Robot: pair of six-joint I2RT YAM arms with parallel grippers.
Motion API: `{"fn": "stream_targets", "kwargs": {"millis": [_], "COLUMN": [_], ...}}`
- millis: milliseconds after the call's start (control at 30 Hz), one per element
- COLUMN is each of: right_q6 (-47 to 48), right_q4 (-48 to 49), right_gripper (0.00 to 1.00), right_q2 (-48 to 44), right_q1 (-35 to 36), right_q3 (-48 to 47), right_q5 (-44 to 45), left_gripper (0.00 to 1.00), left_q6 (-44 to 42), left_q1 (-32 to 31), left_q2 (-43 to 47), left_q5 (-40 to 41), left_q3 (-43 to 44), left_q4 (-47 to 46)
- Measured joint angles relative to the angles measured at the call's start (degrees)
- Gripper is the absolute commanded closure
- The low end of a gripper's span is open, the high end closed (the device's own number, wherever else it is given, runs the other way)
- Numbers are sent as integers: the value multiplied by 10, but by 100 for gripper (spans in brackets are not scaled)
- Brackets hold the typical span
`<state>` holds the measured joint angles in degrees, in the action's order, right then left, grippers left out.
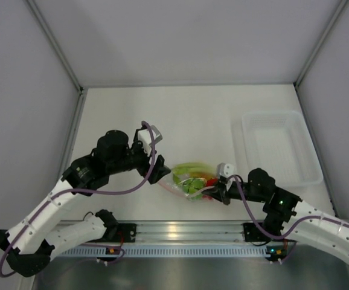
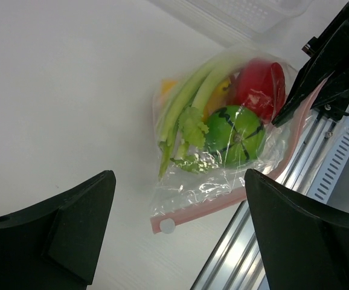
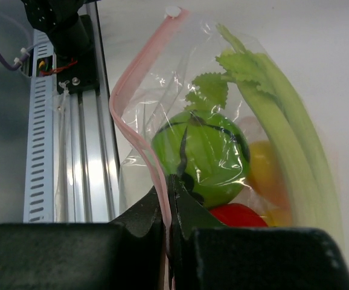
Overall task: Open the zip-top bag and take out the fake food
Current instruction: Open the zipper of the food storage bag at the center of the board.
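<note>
Over the table (image 1: 162,115), left of the translucent tray (image 1: 277,148) and nearer the arms, hangs the zip-top bag (image 1: 192,180). The left gripper (image 1: 164,173), beyond the bag from the tray, holds its jaws wide apart. The right gripper (image 3: 169,187), on the tray side, pinches the bag's pink zip strip (image 3: 135,90). The fake food (green ball (image 3: 198,154), pale stalks (image 3: 289,121), red piece (image 3: 238,214)) sits inside.

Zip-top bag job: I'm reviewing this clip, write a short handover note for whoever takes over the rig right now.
Left claw: open, aimed at the zip-top bag, touching nothing.
Right claw: shut on the bag's edge beside the pink zip strip.
Things: bag hangs over the table between the arms; fake food is all inside it. White tray sits to the right.
Done: bag gripped at one side. Whether the zip has parted, I cannot tell.
Left: open the zip, take the food out.
</note>
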<state>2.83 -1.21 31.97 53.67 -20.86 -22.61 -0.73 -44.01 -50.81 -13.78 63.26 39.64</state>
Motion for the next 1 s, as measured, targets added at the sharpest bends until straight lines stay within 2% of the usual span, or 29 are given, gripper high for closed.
{"fn": "stream_targets", "kwargs": {"millis": [533,633,833,1000], "right_q6": [-9,7,56,75], "right_q4": [15,27,49,60], "right_gripper": [100,100,100,100], "right_q2": [-7,-11,9,-12], "right_q1": [154,207,335,347], "right_q3": [34,51,67,75], "right_q5": [192,250,366,407], "left_gripper": [8,9,13,11], "left_q6": [11,11,11,15], "left_q1": [0,0,-2,-41], "left_q2": [8,7,-7,-12], "left_q5": [-18,-24,-92,-86], "left_q3": [-41,-41,-41,-43], "left_q4": [4,4,4,4]}}
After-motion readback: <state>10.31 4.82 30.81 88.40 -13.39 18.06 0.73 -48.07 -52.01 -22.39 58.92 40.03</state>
